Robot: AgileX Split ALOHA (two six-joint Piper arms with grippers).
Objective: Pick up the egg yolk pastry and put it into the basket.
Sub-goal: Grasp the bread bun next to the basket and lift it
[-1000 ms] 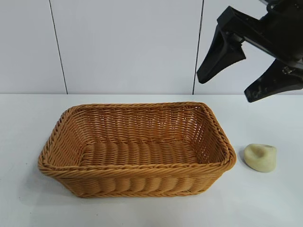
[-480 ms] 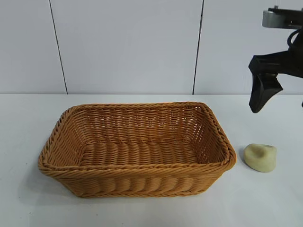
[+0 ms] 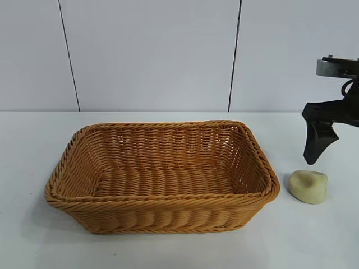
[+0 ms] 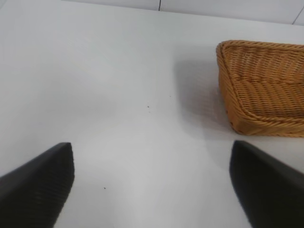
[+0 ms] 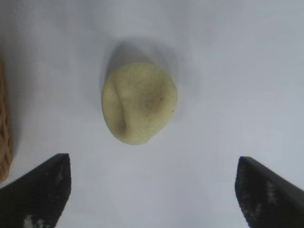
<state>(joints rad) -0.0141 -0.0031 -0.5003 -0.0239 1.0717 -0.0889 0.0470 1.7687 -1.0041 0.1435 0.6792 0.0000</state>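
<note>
Wicker of an orange-brown colour makes up the basket (image 3: 161,175), which is set on the white table (image 3: 33,246) with its long axis running left to right across the exterior view and its open mouth turned upward. Nothing is held inside it. Off the basket's left end, as seen in the left wrist view, the left gripper (image 4: 152,185) is held above bare table with its dark fingers spread wide and nothing between them; one corner of the basket (image 4: 261,90) is seen beyond it. Just beside the basket's right end, apart from the braided rim, the egg yolk pastry (image 3: 308,186) is laid on the table with its dented top facing up. In the right wrist view the pastry (image 5: 139,102) is seen as slightly oval, a crease running along its length. Above and just in front of the pastry, to the basket's right, the right gripper (image 5: 152,187) is pointed downward, its fingers parted widely and empty.
</note>
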